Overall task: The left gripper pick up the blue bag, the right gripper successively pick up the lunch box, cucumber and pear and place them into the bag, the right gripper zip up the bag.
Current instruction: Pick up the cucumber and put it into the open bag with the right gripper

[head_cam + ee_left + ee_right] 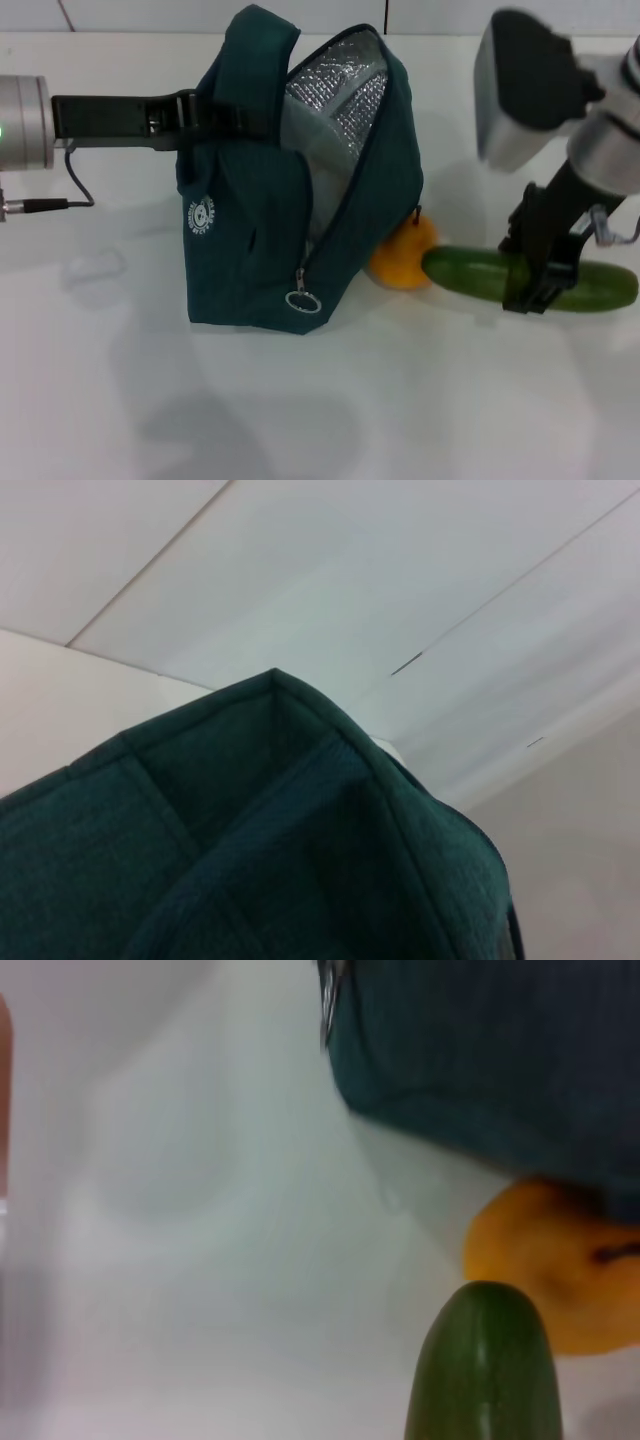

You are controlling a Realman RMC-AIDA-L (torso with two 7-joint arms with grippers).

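The blue bag (250,250) stands on the white table, tilted, its mouth open toward the right and its silver lining (345,90) showing. My left gripper (215,115) reaches in from the left and is shut on the bag's handle at the top. Dark teal fabric of the blue bag (300,860) fills the lower part of the left wrist view. The pear (405,262) lies against the bag's lower right side. The cucumber (470,272) is held above the table to the right of the pear. My right gripper (535,285) is closed on the cucumber's middle. I cannot make out the lunch box.
The bag's ring zipper pull (303,300) hangs low on its front. In the right wrist view the cucumber's end (485,1370) is close, with the pear (560,1260) and the bag's base (480,1040) beyond. Bare white table (320,410) lies in front.
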